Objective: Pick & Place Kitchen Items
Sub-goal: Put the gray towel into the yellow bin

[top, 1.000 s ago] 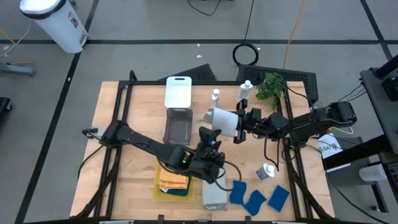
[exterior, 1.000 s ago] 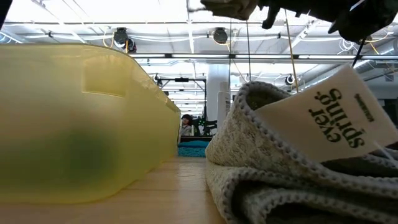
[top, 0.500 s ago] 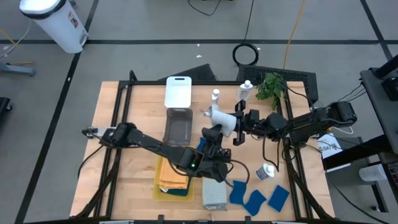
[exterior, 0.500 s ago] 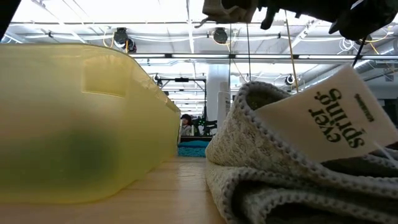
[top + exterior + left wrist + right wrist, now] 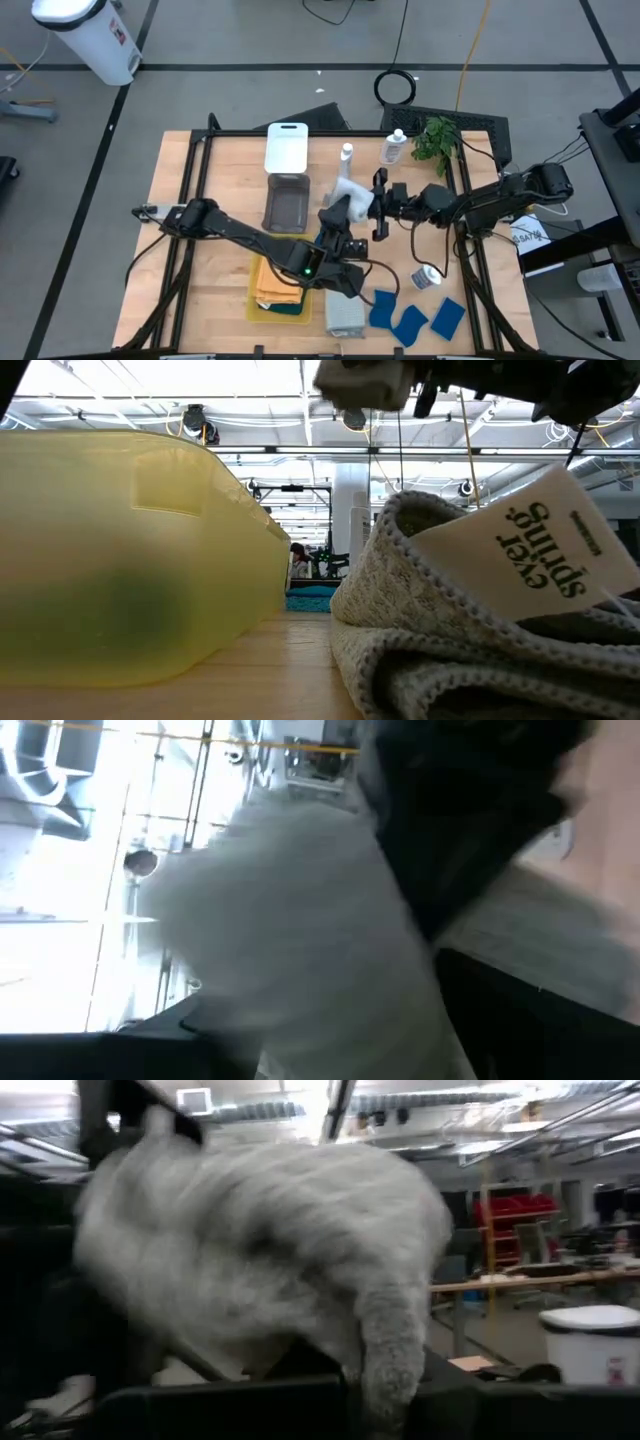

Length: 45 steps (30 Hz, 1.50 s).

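Above the table [image 5: 225,150], right claw [image 5: 372,203] clamps pale grey cloth [image 5: 350,196].

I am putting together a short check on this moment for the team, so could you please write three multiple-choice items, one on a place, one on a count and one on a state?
1. Where is the pale grey cloth that the right gripper holds?
A. Lifted above the middle of the table
B. Inside the white tray
C. On the floor

2. How many blue sponges lie near the front right corner of the table?
A. One
B. Three
C. Six

3. How does the small white bottle near the sponges stand?
A. Upright
B. Lying on its side
C. Inside the yellow tray

Answers: 1 A, the high view shows the cloth hanging from the shut right gripper over the table's middle. 2 B, three blue pieces show there. 3 A, it stands upright on the wood.
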Each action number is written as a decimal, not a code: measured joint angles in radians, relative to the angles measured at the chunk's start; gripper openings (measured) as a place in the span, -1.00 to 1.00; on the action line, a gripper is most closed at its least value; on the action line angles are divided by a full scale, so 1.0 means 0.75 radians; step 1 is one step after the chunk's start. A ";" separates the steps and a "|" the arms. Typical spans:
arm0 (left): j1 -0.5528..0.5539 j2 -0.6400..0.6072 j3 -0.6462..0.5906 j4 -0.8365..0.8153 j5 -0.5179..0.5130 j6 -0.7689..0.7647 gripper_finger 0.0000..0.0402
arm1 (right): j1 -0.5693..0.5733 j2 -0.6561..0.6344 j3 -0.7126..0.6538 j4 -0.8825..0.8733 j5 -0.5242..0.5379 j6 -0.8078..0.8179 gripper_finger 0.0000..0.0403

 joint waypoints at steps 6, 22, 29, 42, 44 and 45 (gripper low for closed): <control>0.002 0.000 0.000 -0.004 -0.027 0.000 0.26 | -0.001 -0.003 0.000 -0.024 0.011 0.002 -1.00; -0.087 -0.204 0.001 -0.106 0.057 -0.103 -0.46 | 0.009 -0.034 0.001 -0.086 -0.050 -0.003 -1.00; -0.129 -0.279 0.001 -0.112 0.242 -0.122 -0.92 | 0.010 -0.034 0.003 -0.088 -0.071 -0.003 -1.00; -0.124 -0.317 -0.002 -0.060 0.274 -0.115 -0.93 | 0.018 -0.035 0.002 -0.248 -0.112 -0.148 -0.71; -0.129 -0.340 0.001 -0.059 0.270 -0.132 -0.93 | 0.024 -0.036 -0.003 -0.322 -0.103 -0.162 -0.47; -0.130 -0.350 0.001 -0.060 0.272 -0.142 -0.93 | 0.024 -0.036 -0.003 -0.334 -0.102 -0.156 -0.35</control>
